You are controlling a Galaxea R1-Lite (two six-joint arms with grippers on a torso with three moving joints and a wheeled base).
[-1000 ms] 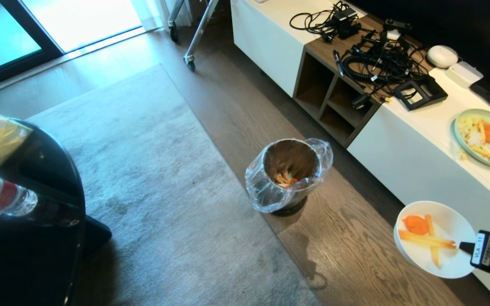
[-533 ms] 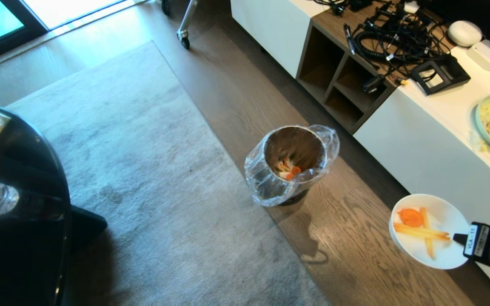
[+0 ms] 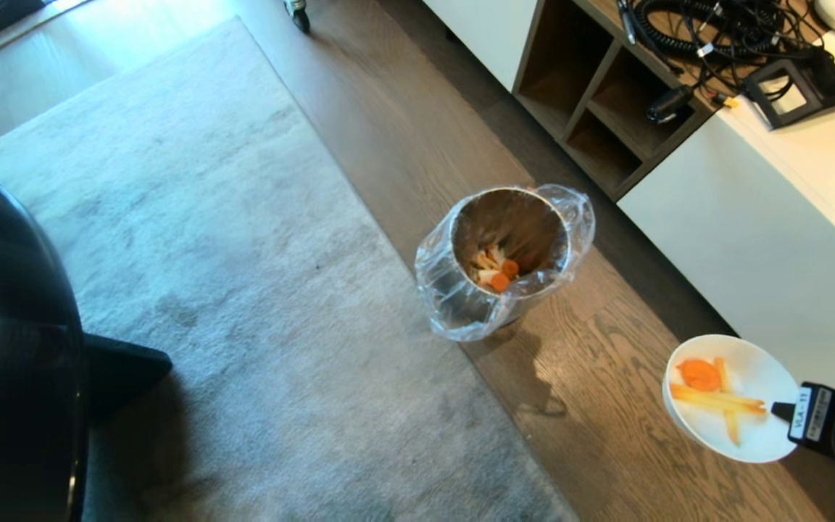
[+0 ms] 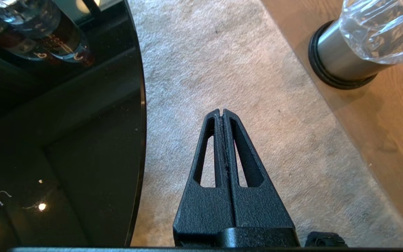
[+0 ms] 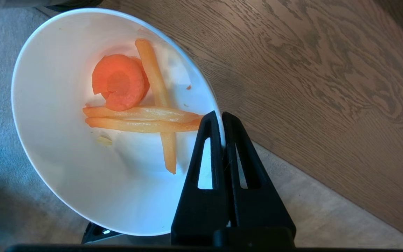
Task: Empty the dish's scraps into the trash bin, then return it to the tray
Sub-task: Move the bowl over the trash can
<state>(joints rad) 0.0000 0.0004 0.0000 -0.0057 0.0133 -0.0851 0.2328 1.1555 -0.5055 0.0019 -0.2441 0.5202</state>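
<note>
Tilted further down since a second ago: whole head view slid, pushing cabinet top and cables toward the upper edge, so a camera move, not a move of things. Large grey rug (image 3: 229, 290) and wood floor (image 3: 606, 435) now filling the view. Small brushed-steel trash bin with clear liner bag (image 3: 508, 250) standing on the floor at the rug's edge, some orange and pale bits already at its bottom. Glossy white round dish (image 3: 744, 420) carried above the floor, well to the right of the bin, roughly level. Right gripper (image 5: 221, 117) pinched tight on the dish's rim, one finger inside, one outside. Scraps (image 5: 131, 101), one carrot round and a few pale strips, lying inside. Left gripper (image 4: 222, 112) closed and empty, idle over the rug. Black tray-like object visible on the cabinet top, by the cables. Emptying not yet begun; dish probably needs carrying over the bin's mouth before tipping.
</note>
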